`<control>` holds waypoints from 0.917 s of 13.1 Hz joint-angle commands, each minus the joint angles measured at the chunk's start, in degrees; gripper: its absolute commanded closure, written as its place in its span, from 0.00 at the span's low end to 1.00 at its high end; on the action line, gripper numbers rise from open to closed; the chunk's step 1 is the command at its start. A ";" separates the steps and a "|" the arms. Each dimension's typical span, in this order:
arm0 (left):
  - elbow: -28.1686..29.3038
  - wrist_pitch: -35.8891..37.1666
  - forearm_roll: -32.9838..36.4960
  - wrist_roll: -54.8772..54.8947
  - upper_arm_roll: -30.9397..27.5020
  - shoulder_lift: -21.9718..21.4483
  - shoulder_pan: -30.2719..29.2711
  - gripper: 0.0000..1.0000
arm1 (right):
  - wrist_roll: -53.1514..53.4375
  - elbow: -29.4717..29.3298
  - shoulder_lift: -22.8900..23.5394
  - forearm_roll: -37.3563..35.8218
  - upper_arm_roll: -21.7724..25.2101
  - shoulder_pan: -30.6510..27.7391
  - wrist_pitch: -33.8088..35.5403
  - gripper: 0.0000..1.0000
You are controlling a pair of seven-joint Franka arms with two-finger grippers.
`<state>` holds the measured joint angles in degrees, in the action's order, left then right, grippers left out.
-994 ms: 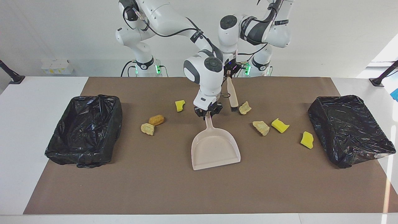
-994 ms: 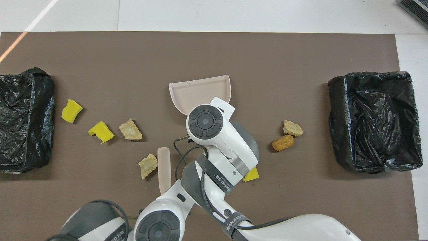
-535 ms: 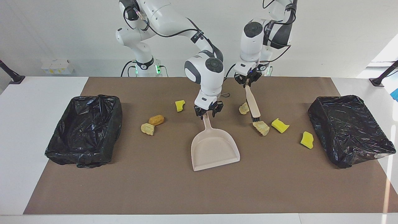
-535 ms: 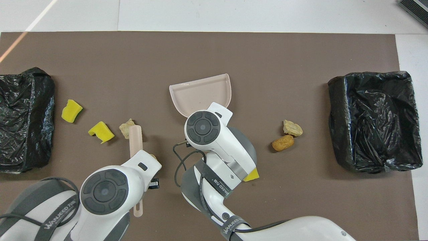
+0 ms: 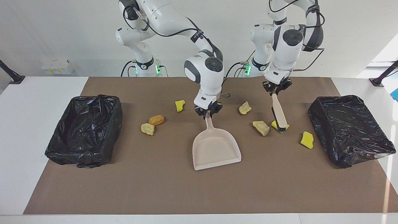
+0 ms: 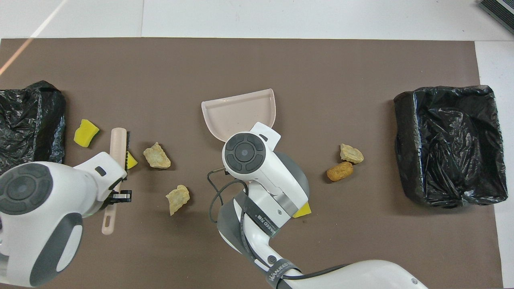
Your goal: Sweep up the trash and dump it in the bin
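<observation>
Brown mat (image 5: 174, 186) underneath: left gripper (image 5: 275, 90) clamps the brush (image 5: 279, 113), bristles in the air above a yellow sponge chunk (image 5: 274, 124); right gripper (image 5: 207, 112) pinches the dustpan (image 5: 216, 149) handle mid-table.

The dustpan (image 5: 216, 149) is pale pinkish beige, plain inside and out. The brush (image 5: 279, 113) has a handle of the same beige and black bristles. Three sponge chunks (image 5: 307, 139) are bright yellow. Three lumpy pieces (image 5: 261, 127) are pale beige with yellowish patches. One oval lump (image 5: 156, 119) is orange-brown, like a bread crust. The two bins (image 5: 84, 130) are lined with glossy black plastic that shows grey-white glints on its creases. The mat (image 5: 174, 186) is flat dull brown, and the table (image 5: 28, 130) around it is white. Both arms are white with dark grey joints.
</observation>
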<state>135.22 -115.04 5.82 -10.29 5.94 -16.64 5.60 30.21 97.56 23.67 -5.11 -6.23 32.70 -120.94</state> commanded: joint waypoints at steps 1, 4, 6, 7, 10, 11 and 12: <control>-0.92 -3.96 0.86 10.00 0.65 1.79 -7.60 1.00 | -0.93 2.02 -3.70 -0.52 -0.45 -1.93 -0.53 1.00; -1.27 -11.23 1.82 15.64 0.56 6.42 -13.85 1.00 | -10.41 7.27 -9.67 -0.52 -0.37 -3.43 -0.87 1.00; -5.29 -12.40 5.06 17.14 0.56 12.31 -16.39 1.00 | -16.46 12.19 -12.84 -0.96 -0.37 -3.43 -1.66 1.00; -7.92 -12.84 5.69 19.67 0.65 14.25 -18.24 1.00 | -21.11 13.87 -13.81 -0.96 -0.37 -3.43 -1.67 1.00; -9.71 -16.25 5.61 22.60 0.56 18.30 -20.53 1.00 | -35.61 16.69 -15.14 -1.31 -0.37 -3.61 -1.67 1.00; -10.14 -18.10 5.26 22.42 0.65 18.75 -21.50 1.00 | -38.01 17.66 -15.84 -1.40 -0.37 -3.70 -1.76 1.00; -12.06 -18.47 5.08 22.34 0.65 20.06 -21.51 1.00 | -40.47 18.63 -16.10 -1.40 -0.37 -3.78 -2.71 1.00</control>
<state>126.28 -132.01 10.25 11.42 5.85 1.22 -14.37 -5.05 112.54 10.20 -5.68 -6.21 29.69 -121.13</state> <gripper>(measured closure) 0.740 0.678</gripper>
